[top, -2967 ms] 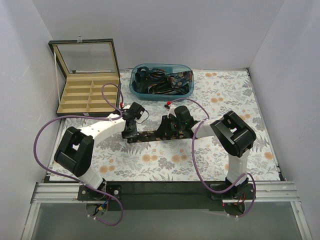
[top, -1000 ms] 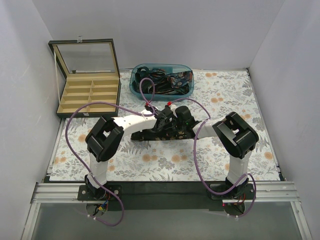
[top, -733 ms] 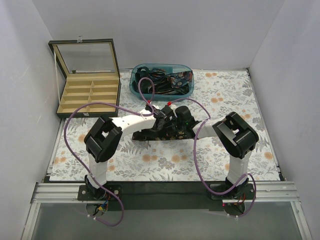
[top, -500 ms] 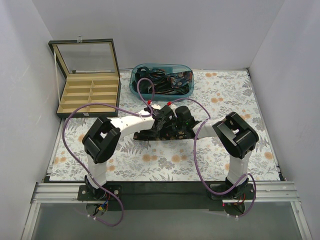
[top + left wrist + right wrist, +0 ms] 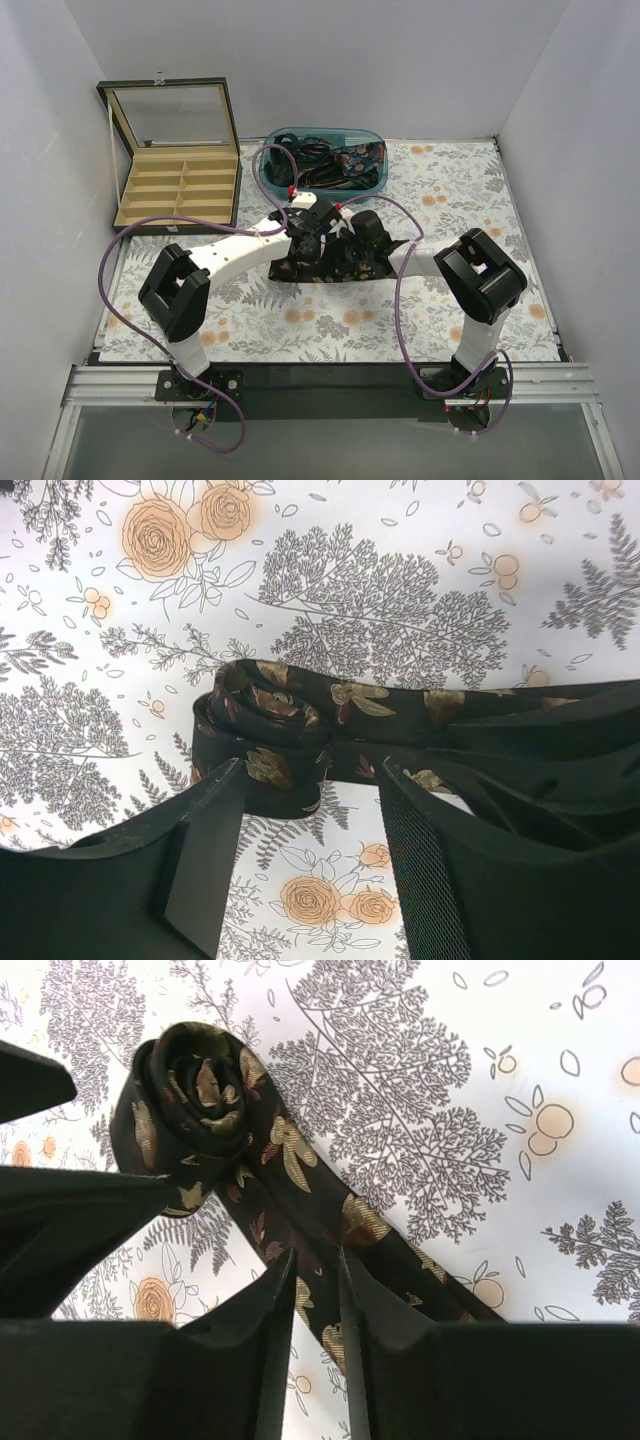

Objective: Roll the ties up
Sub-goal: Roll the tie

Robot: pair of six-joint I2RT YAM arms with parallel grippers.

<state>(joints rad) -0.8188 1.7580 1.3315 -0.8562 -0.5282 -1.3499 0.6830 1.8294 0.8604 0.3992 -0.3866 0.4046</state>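
Table (image 5: pixel 450 200): floral cover.
Tie (image 5: pixel 262 742): mid-table, one end rolled, rest flat.
Left gripper (image 5: pixel 310 785): fingers well apart, straddling roll, no clear contact.
Right gripper (image 5: pixel 315 1260): narrow slit over flat length; pinching it or not, cannot tell.

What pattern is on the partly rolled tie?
The tie is black with gold-brown leaf motifs; clearest in the right wrist view.

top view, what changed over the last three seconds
The left tool moved right along the tie, whose left end is now rolled up, leaving a shorter flat stretch. The right tool, the compartment box and the blue bin stayed put.
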